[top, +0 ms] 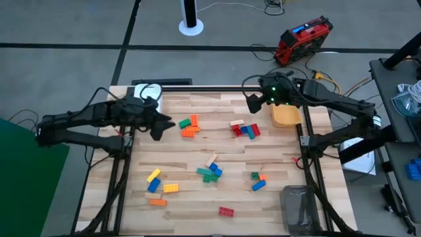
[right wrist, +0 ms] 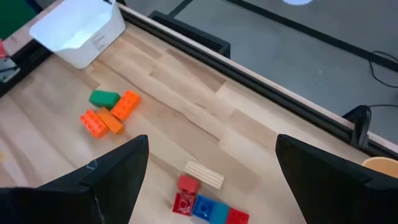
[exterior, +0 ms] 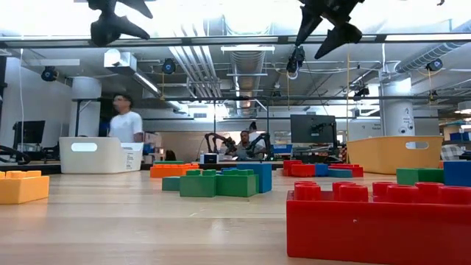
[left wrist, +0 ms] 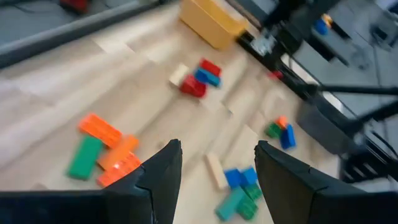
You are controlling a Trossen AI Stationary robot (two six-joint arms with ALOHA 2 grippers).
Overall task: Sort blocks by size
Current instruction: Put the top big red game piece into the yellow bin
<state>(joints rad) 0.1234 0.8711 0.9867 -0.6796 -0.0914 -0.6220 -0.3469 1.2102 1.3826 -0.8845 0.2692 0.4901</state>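
Left arm reached in from the left edge of the surface (top: 197,148), roughly level, its forearm stretched toward the middle. Left claw (top: 160,125) hung above the wood just left of the orange-and-green group of blocks (top: 189,125); fingers (left wrist: 163,171) spread apart, nothing between them. In the left wrist view the same group lay off to the left of the left finger, with the blue-green cluster (left wrist: 239,190) between the fingertips.

Right arm came in from the right rear corner, elbow bent, wrist angled toward the surface. Right claw (top: 252,103) was raised near the back edge, beside the orange-yellow bin (top: 287,116); fingers (right wrist: 118,171) wide apart, empty. Below and ahead of it lay the red-blue-beige group (right wrist: 205,199).

All blocks rested on the surface, scattered: red-blue-beige group (top: 245,128) right of centre, a green-blue-beige cluster (top: 210,171) in the middle, yellow, blue and orange pieces (top: 158,185) front left, a green-orange-blue trio (top: 258,180) front right, one red brick (top: 226,211) at the front edge. White bin (top: 148,93) sat at the back left, grey bin (top: 301,207) front right. No block was visible in the bins.
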